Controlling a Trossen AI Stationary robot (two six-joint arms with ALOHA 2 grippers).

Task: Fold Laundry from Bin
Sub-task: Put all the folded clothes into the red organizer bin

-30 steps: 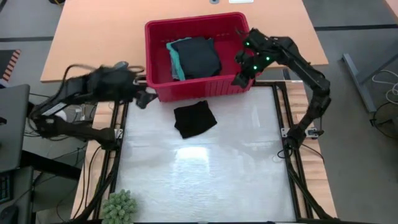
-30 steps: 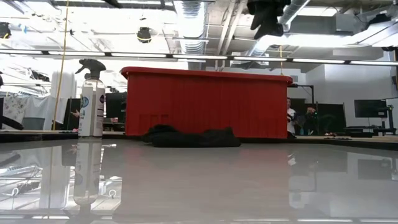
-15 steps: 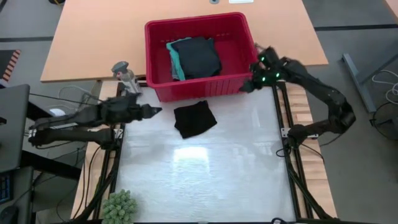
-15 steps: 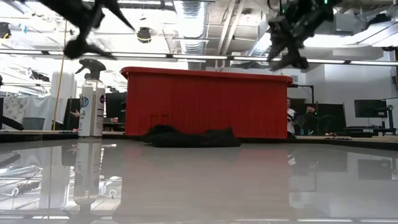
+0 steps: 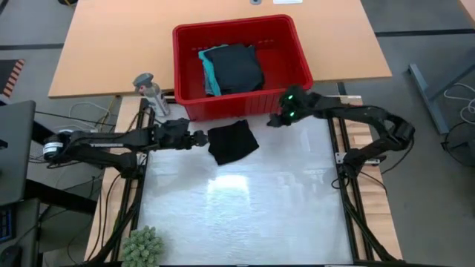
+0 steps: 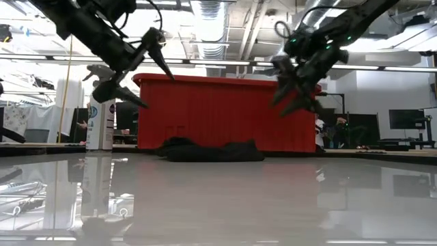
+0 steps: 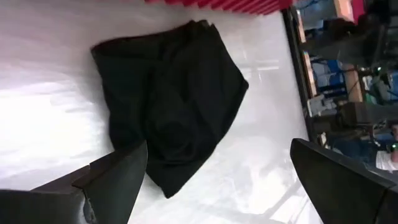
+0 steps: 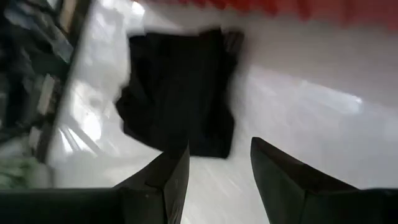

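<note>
Here, a crumpled black garment (image 5: pixel 232 142) lay on the white counter (image 5: pixel 245 215) just in front of the red bin (image 5: pixel 239 106), and the bin held more laundry, a black piece (image 5: pixel 237 67) lying over a turquoise one (image 5: pixel 209 71). The left claw (image 5: pixel 200 138) hung just beside the garment's left edge with its fingers (image 7: pixel 115 177) spread wide, and in its wrist view the cloth lay ahead of them, off to the left. The right claw (image 5: pixel 275 120) hovered near the bin's front right corner, a little apart from the garment, its fingers (image 8: pixel 280 177) also parted and gripping nothing. The step in hand looked like taking hold of the garment from both sides so it could be opened out flat. To do it well, each claw would want to come down on an outer edge or corner, not the heaped middle (the cloth was bunched, so a centre pinch would likely gather several layers). The right claw had the longer reach and would need to stay clear of the bin's wall. A spray bottle (image 5: pixel 151 91) stood off to the left, well clear of the work.
</note>
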